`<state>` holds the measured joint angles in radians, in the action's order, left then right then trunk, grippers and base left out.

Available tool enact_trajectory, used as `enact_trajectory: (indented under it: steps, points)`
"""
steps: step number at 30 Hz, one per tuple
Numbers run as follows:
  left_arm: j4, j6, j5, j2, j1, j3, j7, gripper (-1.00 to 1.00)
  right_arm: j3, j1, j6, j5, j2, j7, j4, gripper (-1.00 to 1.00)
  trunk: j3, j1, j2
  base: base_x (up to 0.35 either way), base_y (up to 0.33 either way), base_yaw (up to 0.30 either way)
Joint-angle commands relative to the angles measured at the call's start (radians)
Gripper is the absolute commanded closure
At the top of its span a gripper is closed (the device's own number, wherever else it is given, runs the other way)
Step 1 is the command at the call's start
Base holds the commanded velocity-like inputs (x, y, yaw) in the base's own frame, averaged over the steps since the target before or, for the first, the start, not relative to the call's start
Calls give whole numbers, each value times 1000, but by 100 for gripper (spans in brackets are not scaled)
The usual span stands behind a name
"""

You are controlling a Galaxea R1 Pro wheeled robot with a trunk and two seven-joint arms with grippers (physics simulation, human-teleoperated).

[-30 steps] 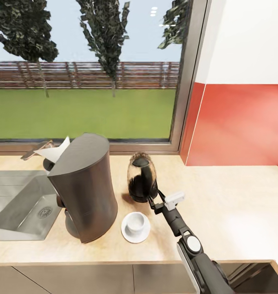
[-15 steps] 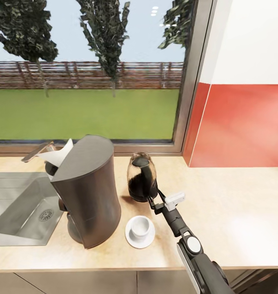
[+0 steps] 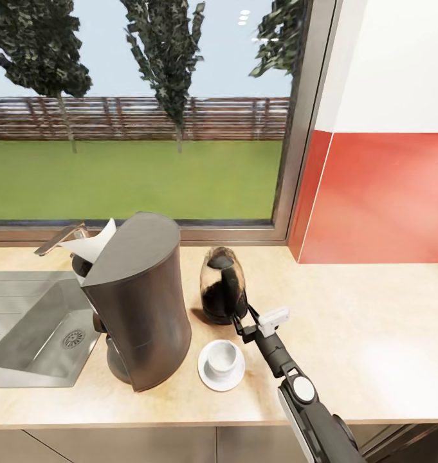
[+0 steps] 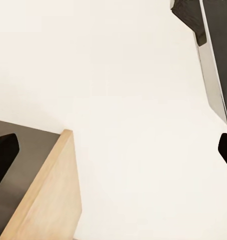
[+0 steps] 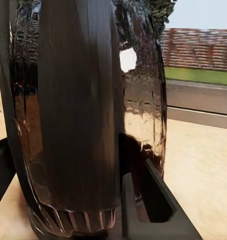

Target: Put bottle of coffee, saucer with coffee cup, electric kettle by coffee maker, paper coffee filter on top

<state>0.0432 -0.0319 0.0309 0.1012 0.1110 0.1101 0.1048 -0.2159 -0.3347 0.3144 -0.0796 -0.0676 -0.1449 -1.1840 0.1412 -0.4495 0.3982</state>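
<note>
**Ana:** Head view first. Where do things stand on the countertop [image 3: 373,334]?

**Ben:** The coffee maker [image 3: 138,308] stands near the front edge, just beside the sink's [image 3: 26,328] right rim. A white paper filter [image 3: 93,241] sticks up at its top on the side toward the sink. The kettle [image 3: 222,286] stands upright just to its right, further back toward the window [image 3: 135,109]. The saucer [image 3: 222,368] lies in front of the kettle, near the front edge and close beside the coffee maker, with the cup [image 3: 222,355] upright on it.

**Ana:** And the right gripper [image 3: 242,319]?

**Ben:** It reaches in from the front right corner and sits at the kettle's lower right side, by the black handle. In the right wrist view the kettle [image 5: 83,115] is very close (dark glass, with the fence outside mirrored in it), with one dark finger [image 5: 148,210] low beside the handle and the other finger at the frame's edge on the kettle's far side. So the jaws are spread about the kettle's base; whether the pads press on it I cannot tell.

**Ana:** The left one?

**Ben:** In the left wrist view, two dark fingertips [image 4: 3,152] sit at opposite edges of the frame, spread wide with nothing between them, over a pale surface and a wood-coloured edge [image 4: 51,195].
</note>
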Motion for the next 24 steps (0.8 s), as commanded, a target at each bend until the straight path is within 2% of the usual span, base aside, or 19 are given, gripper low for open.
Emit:
enact_trajectory:
  steps: [1, 7, 8, 24]
  points:
    - [1, -3, 3, 1, -1, 6, 1, -100, 1, -1, 3, -6, -1, -1, 0, 100, 2, -1, 2, 0, 0, 0]
    - [1, -3, 4, 1, -1, 7, 1, -100, 2, 0, 3, -6, -1, -1, 0, 100, 2, -1, 2, 0, 66, 0]
    - [1, -3, 4, 0, -1, 7, 1, -100, 2, 0, 3, -6, 0, -1, 0, -100, 2, -1, 2, 0, 14, 0]
    - [0, -4, 5, 2, -1, 10, 2, -100, 3, -1, 3, -8, 0, -1, -2, -100, 2, -1, 2, -25, 0, 0]
